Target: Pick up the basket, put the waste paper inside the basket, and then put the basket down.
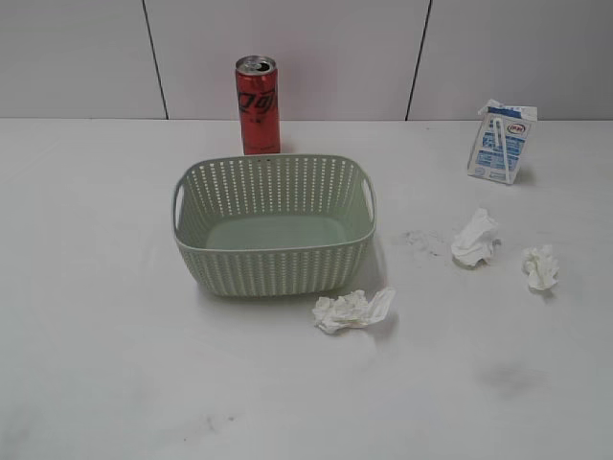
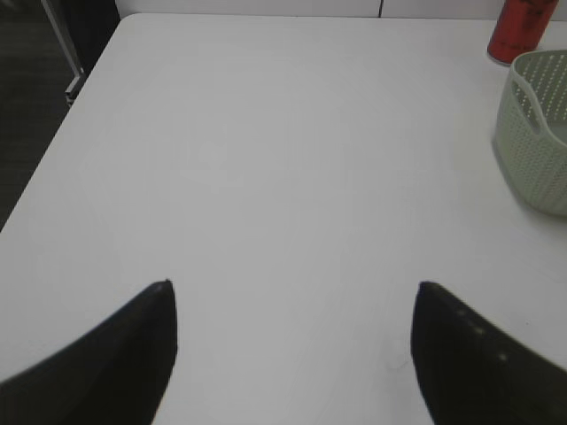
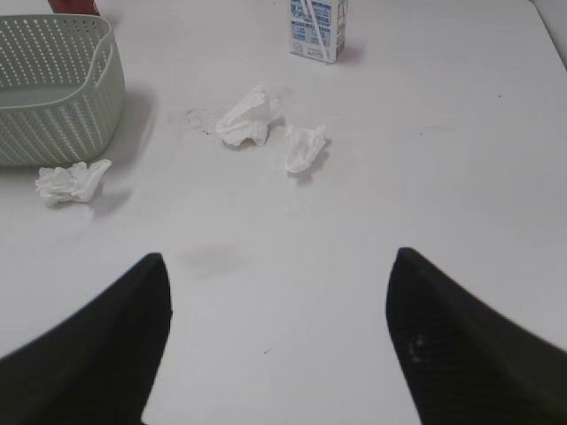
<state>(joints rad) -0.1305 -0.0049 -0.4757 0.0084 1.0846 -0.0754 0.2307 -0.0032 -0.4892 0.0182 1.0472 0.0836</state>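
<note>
White table runs back to a pale panelled wall with dark vertical seams. Near the middle of the table stands the basket, sage green with perforated walls and a handle cut-out at each short end; it sits upright and nothing lies inside it. Just behind it, close to the wall, stands a red drink can, upright with its top opened. Far to the right, near the wall, stands a blue-and-white drink carton with a straw on its front.

Three wads of waste paper lie on the table, all outside the basket. One wad lies just in front of the basket's front right corner. A second wad lies to the right of the basket, in front of the carton, and a third wad lies just beyond it, further right. A few faint grey smudges mark the table near them.

Neither arm appears in the exterior view. The left gripper hangs over bare table with its jaws spread wide and nothing between them; the basket's corner shows at the far right of that view. The right gripper is likewise spread wide and holds nothing, over bare table, with the three wads ahead of it.
</note>
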